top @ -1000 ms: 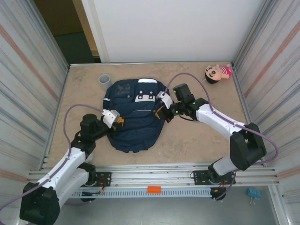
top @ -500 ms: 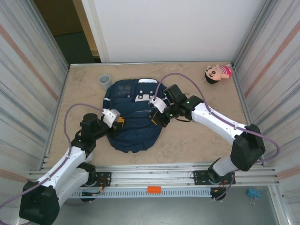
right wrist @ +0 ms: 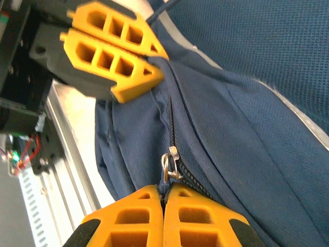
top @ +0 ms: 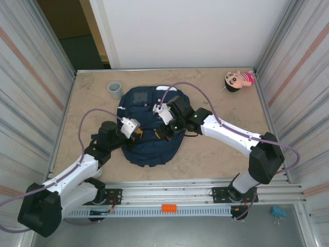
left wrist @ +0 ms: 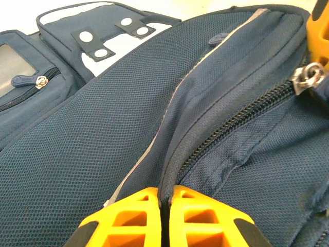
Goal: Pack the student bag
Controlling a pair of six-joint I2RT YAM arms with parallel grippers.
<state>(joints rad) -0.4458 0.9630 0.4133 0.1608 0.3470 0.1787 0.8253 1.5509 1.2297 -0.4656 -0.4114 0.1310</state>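
The student bag is matt, coarse-woven cloth.

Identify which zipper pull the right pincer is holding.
The metal ring pull, pinched by the right pincer; the small-pocket pull lies free, untouched.

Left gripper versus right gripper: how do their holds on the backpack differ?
The left gripper pinches a fold of the navy blue fabric backpack beside the zip; the right gripper pinches the silver metal zip pull. Left sits at its left edge, right near its middle. Both are shut.
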